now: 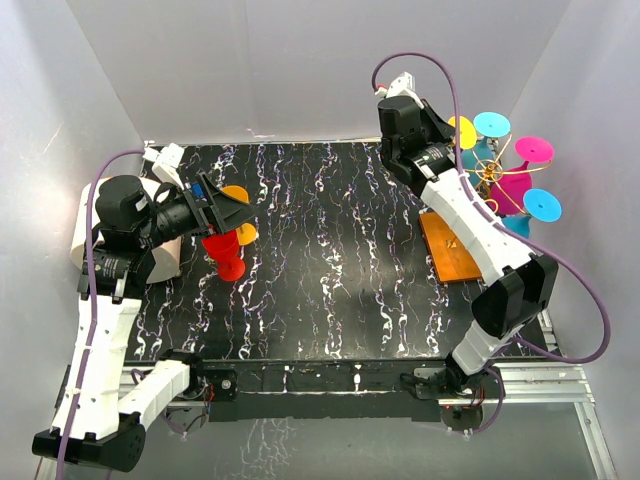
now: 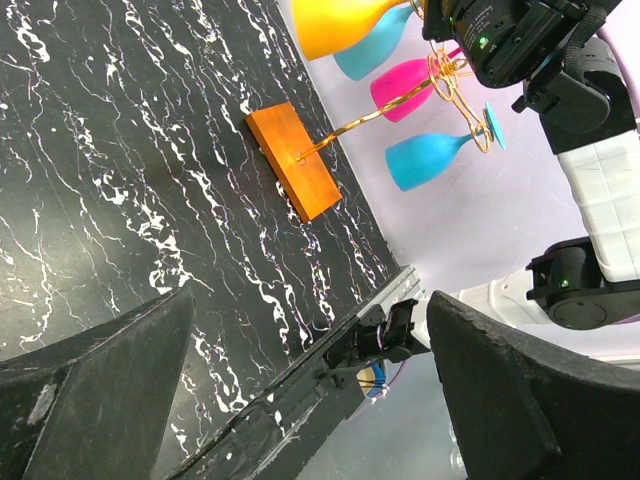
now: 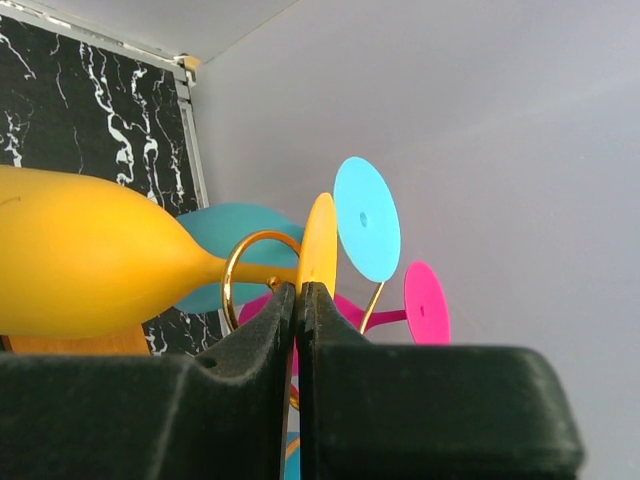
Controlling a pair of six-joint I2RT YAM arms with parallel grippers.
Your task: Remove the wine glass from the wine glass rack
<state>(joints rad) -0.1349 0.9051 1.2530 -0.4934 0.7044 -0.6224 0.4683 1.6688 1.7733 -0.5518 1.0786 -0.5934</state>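
The right gripper (image 3: 298, 290) is pressing its fingers together at the foot rim of the yellow wine glass (image 3: 80, 265) — it is hanging on the wine glass rack (image 1: 442, 250) at the bench's (image 1: 330, 260) right edge — while the left gripper (image 2: 310, 300) is hovering spread wide.

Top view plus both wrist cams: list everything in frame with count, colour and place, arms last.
table: 1, black with white veining, under everything
wine glass rack: 1, orange base with gold wire, right side of the table
yellow wine glass: 1, yellow, hanging on the rack
cyan wine glasses: 2, cyan, hanging on the rack
magenta wine glass: 1, magenta, hanging on the rack
red glass: 1, red, on the table at left
orange glass: 1, orange, beside the red one, partly hidden
white roll: 1, white, left table edge
left gripper: 1, black, open, over the red and orange glasses
right gripper: 1, black, shut on the yellow glass's foot
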